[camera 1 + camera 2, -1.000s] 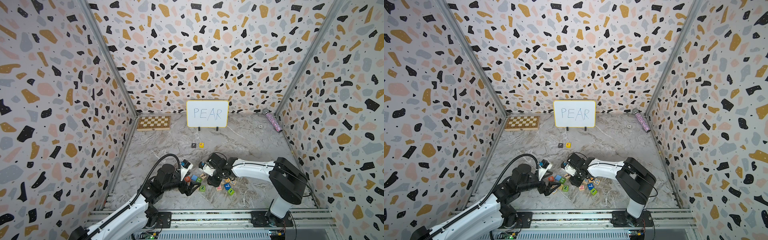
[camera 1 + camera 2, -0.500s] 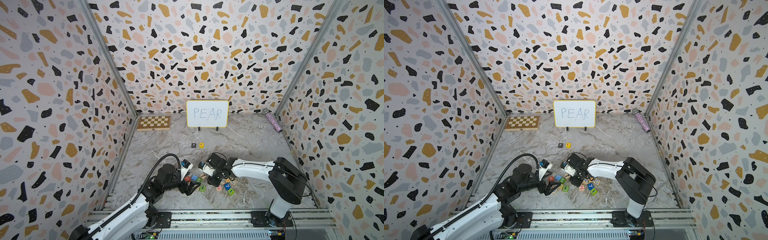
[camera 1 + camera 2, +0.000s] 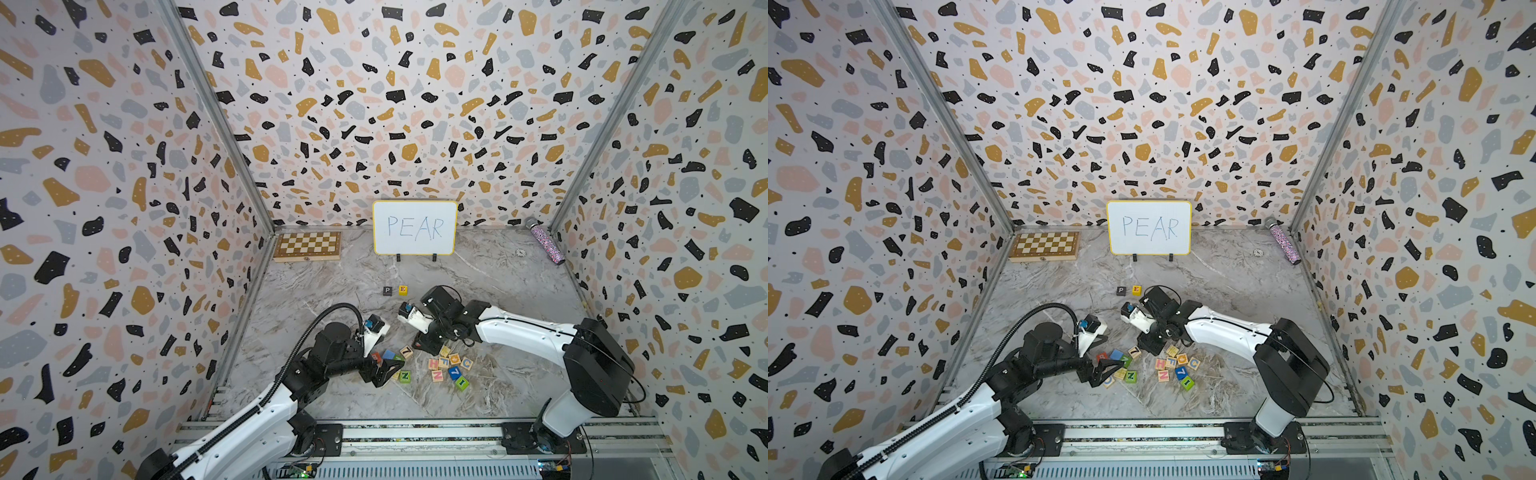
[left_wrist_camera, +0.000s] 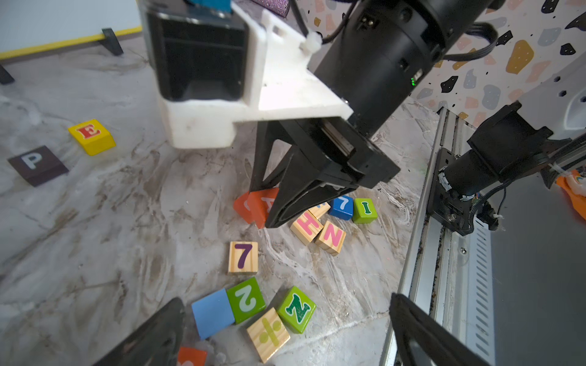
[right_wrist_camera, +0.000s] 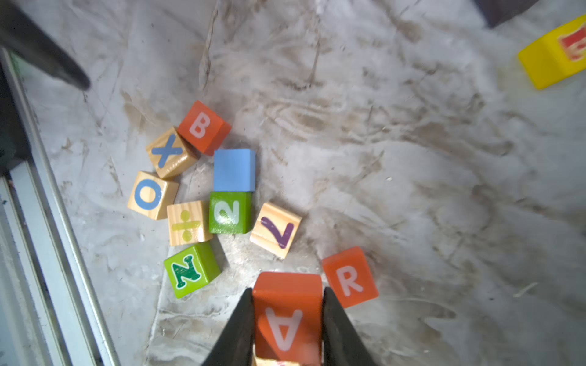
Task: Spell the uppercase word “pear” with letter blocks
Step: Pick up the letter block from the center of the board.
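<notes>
My right gripper (image 5: 288, 294) is shut on the orange-red A block (image 5: 287, 317), one black finger on each side, low over the table at the back edge of the loose pile (image 3: 428, 347). The orange-red R block (image 5: 349, 277) lies right beside it, face up. The black P block (image 3: 387, 290) and yellow E block (image 3: 402, 289) sit side by side further back, towards the whiteboard. My left gripper (image 4: 287, 301) hangs wide open over the green Z block (image 4: 296, 309) and holds nothing.
Several other loose cubes lie around both grippers, marked 7 (image 4: 243, 257), 2, H (image 4: 307, 225), N, I, B (image 5: 204, 126), X and O. At the back stand the PEAR whiteboard (image 3: 414, 227), a chessboard (image 3: 308, 246) and a glittery bottle (image 3: 545, 241). A metal rail (image 3: 415, 432) runs along the front.
The right jaws have closed the last bit onto the A block. The right arm has risen a little, and the left gripper stays open.
</notes>
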